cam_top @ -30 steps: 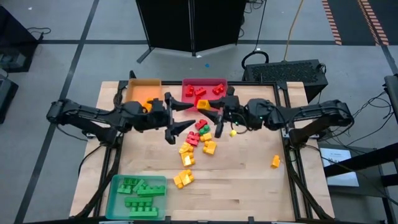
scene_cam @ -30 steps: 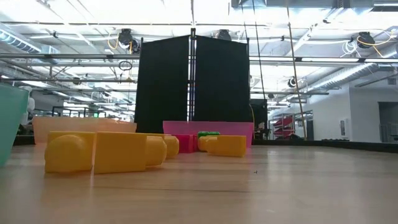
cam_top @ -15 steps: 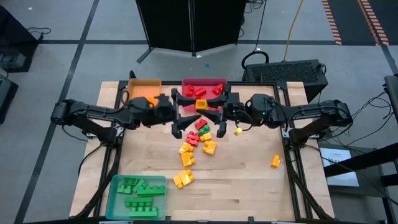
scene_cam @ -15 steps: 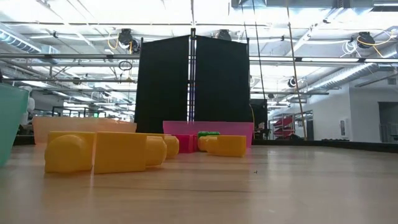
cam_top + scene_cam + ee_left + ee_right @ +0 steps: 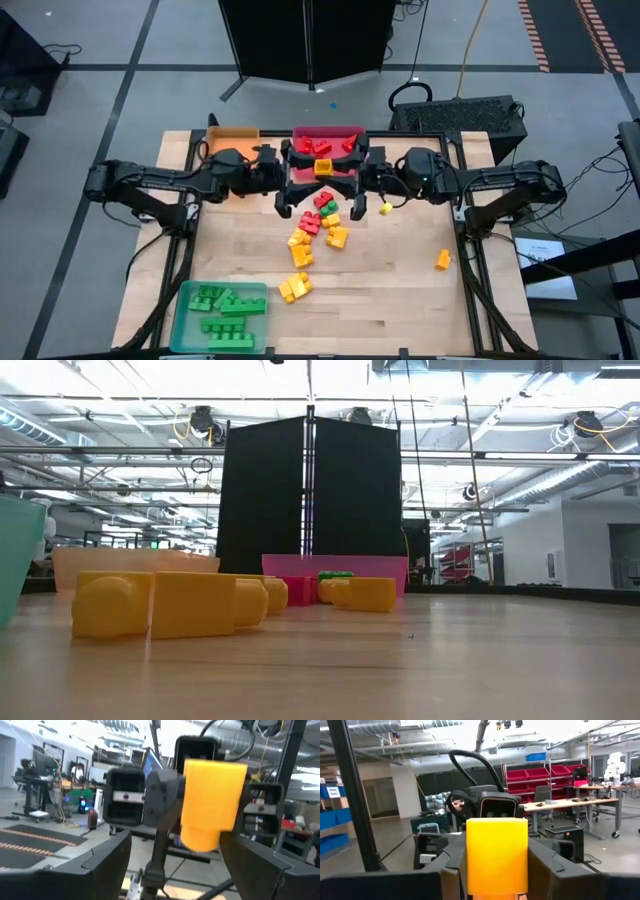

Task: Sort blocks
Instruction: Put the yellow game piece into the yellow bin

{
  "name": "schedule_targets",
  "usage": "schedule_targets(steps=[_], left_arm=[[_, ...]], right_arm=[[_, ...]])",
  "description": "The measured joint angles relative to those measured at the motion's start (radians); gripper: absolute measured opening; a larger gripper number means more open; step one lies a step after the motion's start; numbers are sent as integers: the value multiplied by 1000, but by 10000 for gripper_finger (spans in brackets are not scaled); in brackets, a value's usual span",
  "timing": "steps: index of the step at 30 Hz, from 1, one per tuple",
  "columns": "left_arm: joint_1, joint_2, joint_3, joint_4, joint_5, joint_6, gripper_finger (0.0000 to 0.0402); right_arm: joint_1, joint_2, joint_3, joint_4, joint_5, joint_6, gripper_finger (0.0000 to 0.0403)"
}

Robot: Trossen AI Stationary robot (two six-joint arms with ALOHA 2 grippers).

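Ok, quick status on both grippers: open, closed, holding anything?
Left gripper: open, holding nothing, facing the block in the other arm's grip.
Right gripper: closed on a yellow studded plastic block.

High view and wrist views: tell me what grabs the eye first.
The two arms meet head-on by the red tray, the right pincer shut on a yellow block and the left pincer open, facing it. A mixed pile of blocks lies mid-table. The green tray, at a corner on the left arm's side, holds only green ones.
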Motion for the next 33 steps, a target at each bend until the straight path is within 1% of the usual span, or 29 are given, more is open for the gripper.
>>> schedule_targets(steps=[5, 11, 19, 22, 27, 33], left_arm=[[0, 5, 0, 17, 7, 1, 304], [-1, 5, 0, 16, 37, -2, 304], [-2, 17, -2, 7, 45, -26, 304], [-1, 17, -2, 6, 53, -27, 296], [-2, 20, -2, 9, 60, -27, 257], [-2, 20, -2, 10, 63, -29, 180]], right_arm=[[0, 20, 0, 5, -3, 16, 112], [-1, 66, 2, 78, -53, 57, 112], [-2, 78, 2, 80, -54, 59, 112], [-2, 79, 2, 80, -58, 71, 112], [-2, 79, 2, 77, -73, 76, 112], [-3, 79, 2, 75, -65, 72, 112]])
